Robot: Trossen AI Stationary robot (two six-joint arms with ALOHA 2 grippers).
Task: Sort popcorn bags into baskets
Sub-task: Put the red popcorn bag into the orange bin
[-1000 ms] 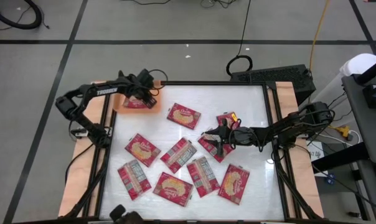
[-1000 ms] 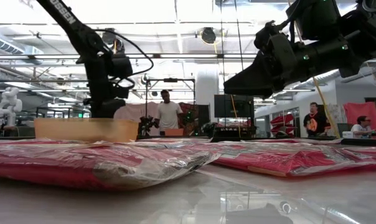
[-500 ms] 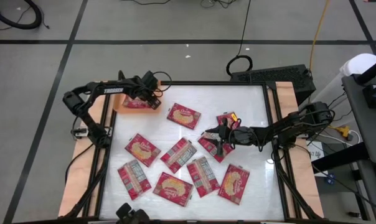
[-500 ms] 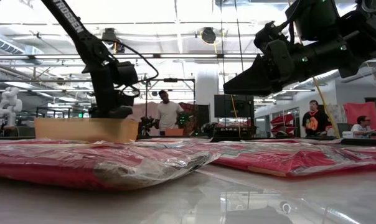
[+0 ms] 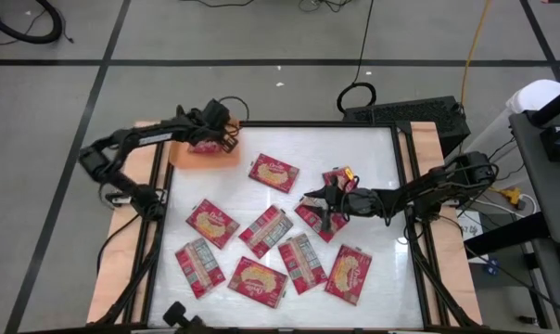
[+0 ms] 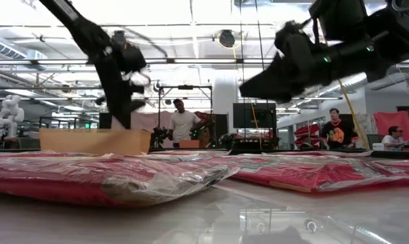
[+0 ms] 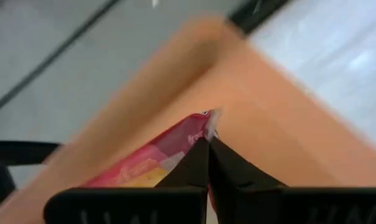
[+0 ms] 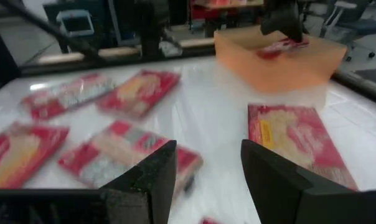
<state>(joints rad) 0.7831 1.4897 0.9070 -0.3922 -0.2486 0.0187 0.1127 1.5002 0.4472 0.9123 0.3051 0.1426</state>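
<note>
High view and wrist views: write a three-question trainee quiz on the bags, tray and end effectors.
1. True or false: the left end effector is over the orange tray.
2. The right end effector is: A) open, B) shut.
3. What does the tray hold?

Key: 1 true. 2 A; it hovers open above the loose popcorn bags. 3 One red popcorn bag, its corner pinched between the left end effector's shut fingers.
</note>
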